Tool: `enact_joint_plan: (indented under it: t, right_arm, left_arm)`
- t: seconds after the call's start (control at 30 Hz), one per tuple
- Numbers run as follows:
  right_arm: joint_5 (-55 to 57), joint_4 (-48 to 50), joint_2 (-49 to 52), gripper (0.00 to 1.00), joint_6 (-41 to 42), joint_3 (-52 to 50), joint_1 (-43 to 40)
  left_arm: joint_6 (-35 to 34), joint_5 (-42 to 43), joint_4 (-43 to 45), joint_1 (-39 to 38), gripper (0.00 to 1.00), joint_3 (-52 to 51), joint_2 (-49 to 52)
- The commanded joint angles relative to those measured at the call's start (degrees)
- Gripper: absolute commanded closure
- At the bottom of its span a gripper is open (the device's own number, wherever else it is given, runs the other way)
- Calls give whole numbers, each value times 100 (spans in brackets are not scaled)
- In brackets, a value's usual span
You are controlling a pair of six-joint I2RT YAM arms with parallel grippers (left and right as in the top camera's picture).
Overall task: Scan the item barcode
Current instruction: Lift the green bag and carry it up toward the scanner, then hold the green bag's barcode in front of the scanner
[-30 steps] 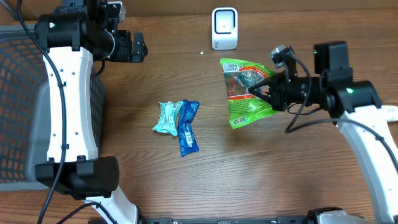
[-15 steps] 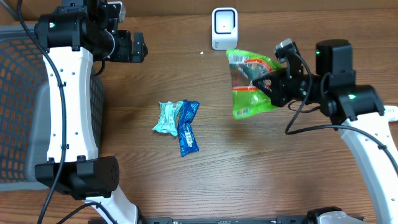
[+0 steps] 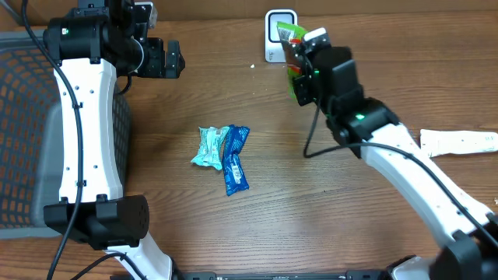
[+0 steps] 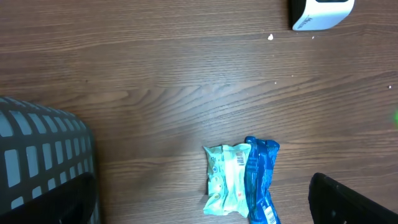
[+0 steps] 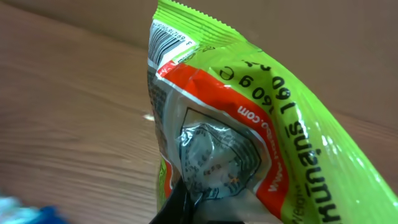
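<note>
While the left arm stands tall along the table's left side in the overhead view, its left gripper [image 3: 173, 59] hangs over bare wood near the far edge with jaws spread wide and nothing between them. The right arm reaches diagonally from the near right corner toward the far edge, and its right gripper [image 3: 298, 66] is clamped on a green snack bag [image 3: 289, 33], lifted just in front of the white barcode scanner [image 3: 278, 19] and overlapping it. A pale teal packet [image 3: 208, 146] and a blue packet [image 3: 235, 159] lie touching mid-table, well apart from both arms. A mesh basket [image 3: 23, 117] fills the left edge; a white paper strip [image 3: 459, 140] lies at the right.

From the left wrist, the dark fingers [image 4: 351, 202] sit at the bottom corners, far apart, with both packets between them lower down and open wood beyond up to the scanner.

From the right wrist, the bag fills the frame, held upright: a barcode [image 5: 168, 40] at its top left corner, a red band, a clear window, a dark finger [image 5: 180, 205] pinching its lower part.
</note>
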Motion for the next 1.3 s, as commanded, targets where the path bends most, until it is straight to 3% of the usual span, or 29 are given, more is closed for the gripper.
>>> enact_joint_plan:
  t: [0.0,0.37,0.63,0.83,0.97,1.27]
  right_arm:
    - [898,-33,297,96,-369,647,0]
    - [1775,-264,1768,96,-1989,2848,0]
    - [2865,933,2881,96,-3906,2874,17]
    - [3206,2365,3611,96,-5761,2874,37]
    - [3228,3008,3904,96,-5989,2874,37]
    - [3180,3067,4076,96,-6317,2872,37]
  left_arm:
    - [-17,66,20,15,0,-24,26]
    - [-17,66,20,15,0,-24,26]
    - [-17,66,20,15,0,-24,26]
    - [-17,66,20,15,1,-24,26]
    - [-17,66,20,15,0,-24,26]
    - [-17,68,20,15,0,-24,26]
